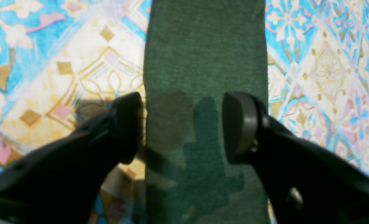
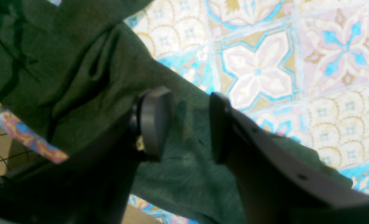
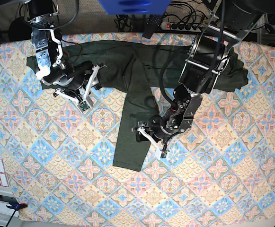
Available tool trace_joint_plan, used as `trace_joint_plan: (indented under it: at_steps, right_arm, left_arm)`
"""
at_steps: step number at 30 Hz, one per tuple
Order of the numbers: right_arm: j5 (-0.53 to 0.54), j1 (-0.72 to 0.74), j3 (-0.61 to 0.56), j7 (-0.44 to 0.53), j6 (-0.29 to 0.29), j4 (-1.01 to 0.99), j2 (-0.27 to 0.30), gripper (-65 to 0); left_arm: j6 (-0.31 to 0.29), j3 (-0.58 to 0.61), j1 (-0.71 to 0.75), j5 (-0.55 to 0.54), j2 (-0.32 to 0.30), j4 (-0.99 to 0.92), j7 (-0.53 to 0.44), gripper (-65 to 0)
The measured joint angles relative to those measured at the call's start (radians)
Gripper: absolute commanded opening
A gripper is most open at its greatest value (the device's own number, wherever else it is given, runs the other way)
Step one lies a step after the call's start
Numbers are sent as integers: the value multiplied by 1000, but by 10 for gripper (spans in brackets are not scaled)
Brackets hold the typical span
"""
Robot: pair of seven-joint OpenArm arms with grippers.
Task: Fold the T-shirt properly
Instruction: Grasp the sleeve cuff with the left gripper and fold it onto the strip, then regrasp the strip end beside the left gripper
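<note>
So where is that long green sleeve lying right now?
In the base view the T-shirt's sleeve runs down the middle of the patterned tablecloth, away from the shirt body along the far edge, with the left end effector over its lower right edge.

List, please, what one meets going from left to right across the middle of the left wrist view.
Patterned cloth → left finger → T-shirt strip → right finger → patterned cloth again.

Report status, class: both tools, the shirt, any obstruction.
Left tool open over sleeve. Right tool open, fabric between its jaws. T-shirt unfolded on patterned cloth. Nothing blocking.
</note>
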Motion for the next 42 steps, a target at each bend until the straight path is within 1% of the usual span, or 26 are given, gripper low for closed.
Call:
trace_joint_plan:
  at_steps: [2, 3, 6, 8, 10, 14, 17, 23, 28, 33, 38, 42]
  right_arm:
    - [0, 0, 12, 1, 0, 0, 0, -429]
    - [0, 0, 16, 0, 0, 0, 0, -429]
    - [0, 0, 19, 0, 0, 0, 0, -429]
    - [0, 0, 18, 0, 0, 0, 0, -429]
    - [-1, 0, 19, 0, 0, 0, -1, -429]
    - [-1, 0, 19, 0, 0, 0, -3, -429]
    - [-2, -2, 18, 0, 0, 0, -3, -429]
    - [-2, -2, 16, -3, 0, 0, -6, -429]
    - [1, 6, 11, -2, 0, -1, -6, -429]
    - [-1, 6, 11, -2, 0, -3, -6, -429]
    - [3, 5, 11, -2, 0, -3, -7, -429]
    - [3, 3, 11, -3, 0, -3, -8, -429]
  left_arm:
    - [-9, 18, 2, -10, 2, -1, 16, -587]
    - [-11, 16, 5, -7, 8, -5, 16, -650]
    - [-9, 17, 11, -10, 18, -4, 15, -650]
    - [-5, 17, 16, -8, 17, 23, 39, -650]
    - [-6, 21, 45, -7, -23, 99, 65, -650]
    - [15, 12, 150, -4, -113, 318, 74, -650]
    - [77, -47, 226, -1, -182, 468, 70, -650]
    - [87, -175, 434, 0, -295, 745, 74, -650]
    - [84, -233, 617, -1, -362, 981, 81, -650]
    - [82, -370, 801, -2, -371, 1181, 74, -650]
    - [84, -484, 932, 4, -370, 1252, 83, -650]
    - [83, -546, 1012, 0, -370, 1306, 80, -650]
